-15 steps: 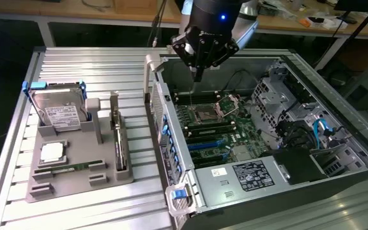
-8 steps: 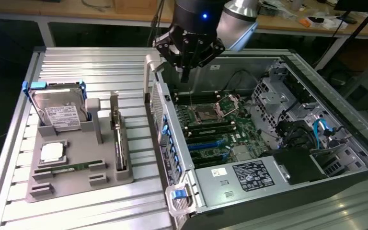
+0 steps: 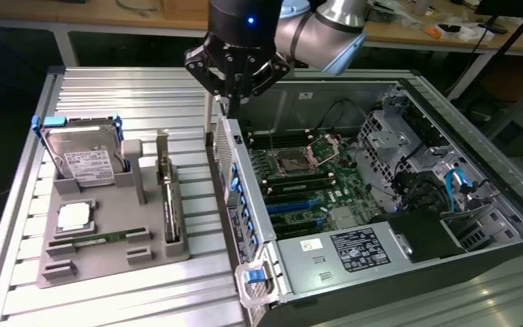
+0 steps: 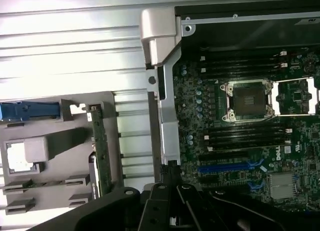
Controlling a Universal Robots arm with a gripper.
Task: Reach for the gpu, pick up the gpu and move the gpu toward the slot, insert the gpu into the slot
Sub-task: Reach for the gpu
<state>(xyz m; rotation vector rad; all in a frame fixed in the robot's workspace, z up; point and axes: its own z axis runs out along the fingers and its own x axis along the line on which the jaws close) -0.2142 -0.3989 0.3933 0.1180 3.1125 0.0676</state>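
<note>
Tool (image 3: 236,102) up high over the case (image 3: 334,102) wall nearest the holder (image 3: 89,255), fingers drawn together to a point, nothing btwn them, nothing held. Pointing straight down, tips just above the wall's top edge, no contact w/ any part. In wrist view, tool (image 4: 170,173) dark at frame edge, over the same wall.

Gpu (image 3: 167,201) parked on edge in the grey holder, on the side nearest the case, metal bracket end upright at the far end. Untouched, well apart from the tool. In wrist view, gpu (image 4: 101,156) seen edge-on as a thin green strip in its groove.

Slot (image 3: 289,203) inside the case on the board (image 3: 334,174), long blue strip, empty; wrist view has slot (image 4: 227,167) beside shorter blue strips.

Hard drive (image 3: 84,157) upright in the holder, toward exterior view's left. Holder flat on the ribbed bench (image 3: 116,88), just beside the case.
</note>
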